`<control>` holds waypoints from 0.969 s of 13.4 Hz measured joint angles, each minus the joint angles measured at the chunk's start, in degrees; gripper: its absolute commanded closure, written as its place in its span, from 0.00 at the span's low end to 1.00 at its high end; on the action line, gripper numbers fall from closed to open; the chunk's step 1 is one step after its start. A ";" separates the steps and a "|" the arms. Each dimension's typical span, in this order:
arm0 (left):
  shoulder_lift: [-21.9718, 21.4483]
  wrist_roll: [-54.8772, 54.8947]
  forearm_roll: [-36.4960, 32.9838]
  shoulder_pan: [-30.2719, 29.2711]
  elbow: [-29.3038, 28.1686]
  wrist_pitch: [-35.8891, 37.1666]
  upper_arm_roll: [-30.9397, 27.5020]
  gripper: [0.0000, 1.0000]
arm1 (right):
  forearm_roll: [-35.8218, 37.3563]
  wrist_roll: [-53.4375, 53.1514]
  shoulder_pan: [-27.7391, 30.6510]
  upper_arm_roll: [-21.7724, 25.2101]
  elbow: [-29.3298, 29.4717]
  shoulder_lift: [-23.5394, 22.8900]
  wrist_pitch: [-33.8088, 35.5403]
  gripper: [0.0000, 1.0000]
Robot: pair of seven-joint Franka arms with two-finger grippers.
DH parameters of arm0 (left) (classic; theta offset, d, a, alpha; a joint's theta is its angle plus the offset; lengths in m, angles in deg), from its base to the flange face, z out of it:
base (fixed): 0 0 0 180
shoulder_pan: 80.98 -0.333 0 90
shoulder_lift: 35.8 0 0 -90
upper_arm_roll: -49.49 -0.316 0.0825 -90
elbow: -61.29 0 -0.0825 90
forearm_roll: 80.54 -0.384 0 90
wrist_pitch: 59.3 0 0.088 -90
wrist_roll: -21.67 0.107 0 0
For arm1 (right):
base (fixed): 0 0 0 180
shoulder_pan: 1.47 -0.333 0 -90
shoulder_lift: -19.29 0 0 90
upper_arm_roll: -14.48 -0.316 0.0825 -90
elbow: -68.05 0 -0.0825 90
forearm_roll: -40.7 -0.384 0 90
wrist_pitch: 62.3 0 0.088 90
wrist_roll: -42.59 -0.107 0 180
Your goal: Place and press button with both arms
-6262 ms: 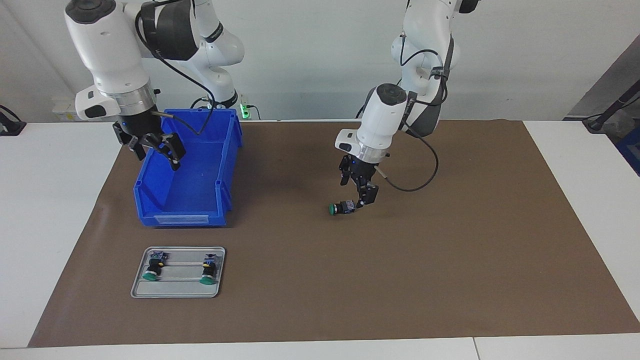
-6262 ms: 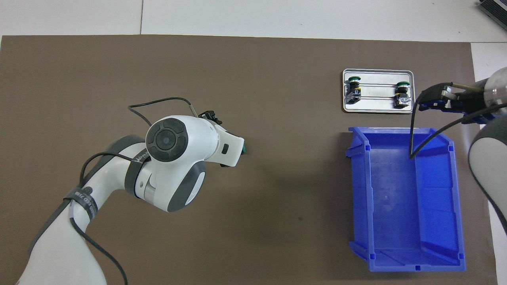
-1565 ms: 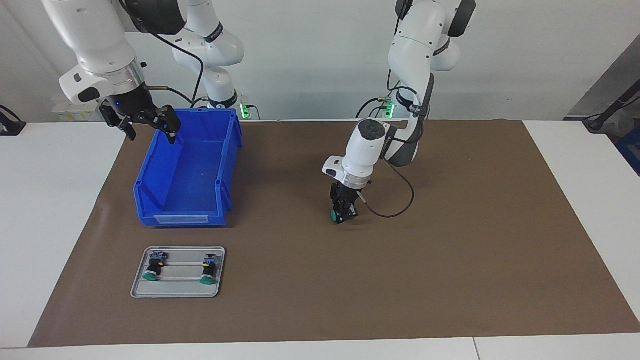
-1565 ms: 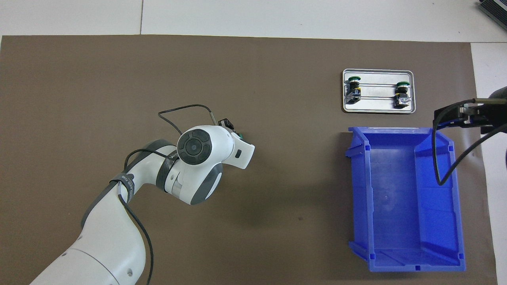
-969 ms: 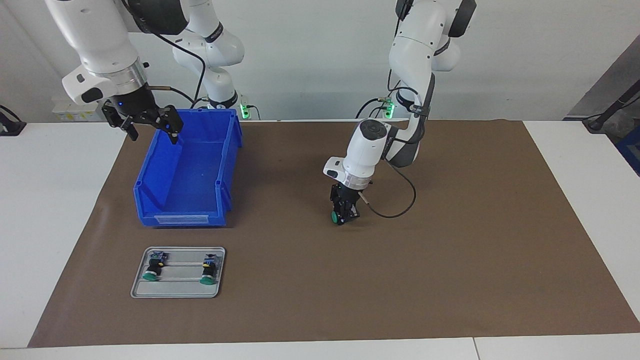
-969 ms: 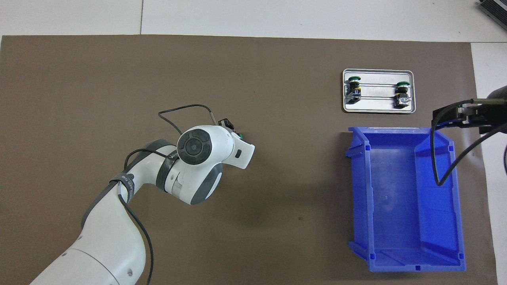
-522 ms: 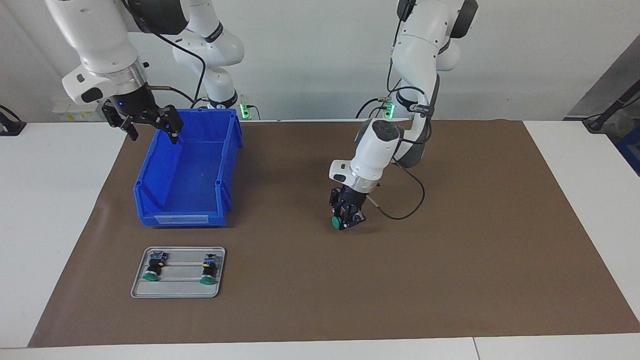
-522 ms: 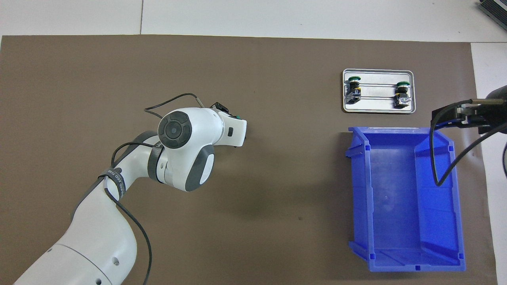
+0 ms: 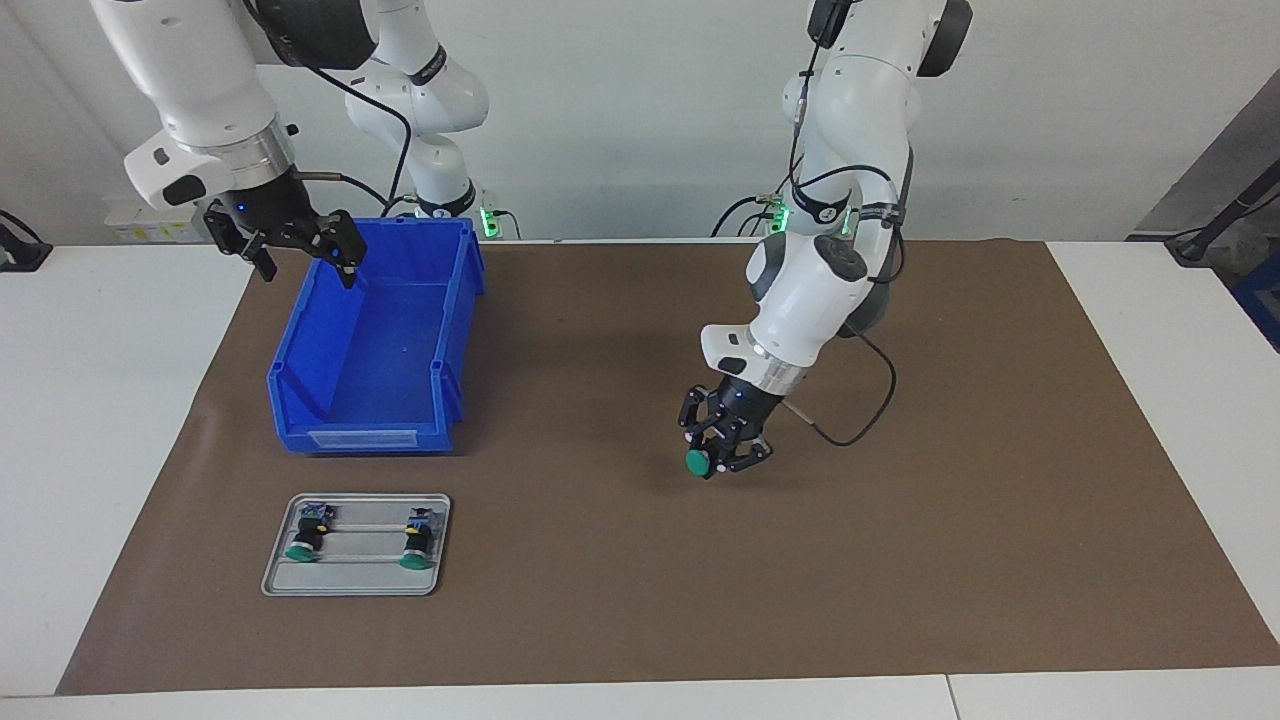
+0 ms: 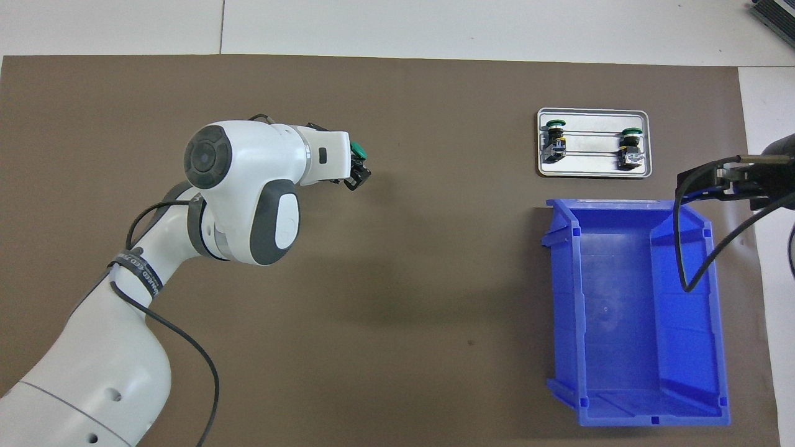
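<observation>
My left gripper (image 9: 722,458) is shut on a button (image 9: 697,462) with a round green cap and a black body. It holds the button low over the middle of the brown mat (image 9: 900,560), cap tilted away from the robots. In the overhead view the green cap (image 10: 358,151) shows past the left gripper (image 10: 354,169). My right gripper (image 9: 298,255) is open and empty, raised over the blue bin's edge at the right arm's end of the table; it also shows in the overhead view (image 10: 705,180).
A blue open bin (image 9: 365,437) (image 10: 562,298) stands at the right arm's end. Farther from the robots than the bin lies a small metal tray (image 9: 360,578) (image 10: 593,166) with two more buttons (image 9: 300,540) (image 9: 415,545) lying in it.
My left gripper has carried the button a little farther from the robots, and its wrist has turned. The right arm has risen a little.
</observation>
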 measured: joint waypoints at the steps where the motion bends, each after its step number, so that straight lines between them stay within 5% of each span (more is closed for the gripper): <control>1: -0.70 0.00 0.29 -1.82 1.48 3.67 0.11 0.94 | 0.00 0.00 0.00 0.00 0.00 0.00 0.00 0.00; 6: -5.26 9.33 10.91 -8.00 3.57 15.11 0.17 0.94 | 0.00 0.00 0.00 0.00 0.00 0.00 0.00 0.00; 13: -8.29 27.09 16.38 -16.95 1.20 28.08 0.08 0.94 | 0.00 0.00 0.00 0.00 0.00 0.00 0.00 0.00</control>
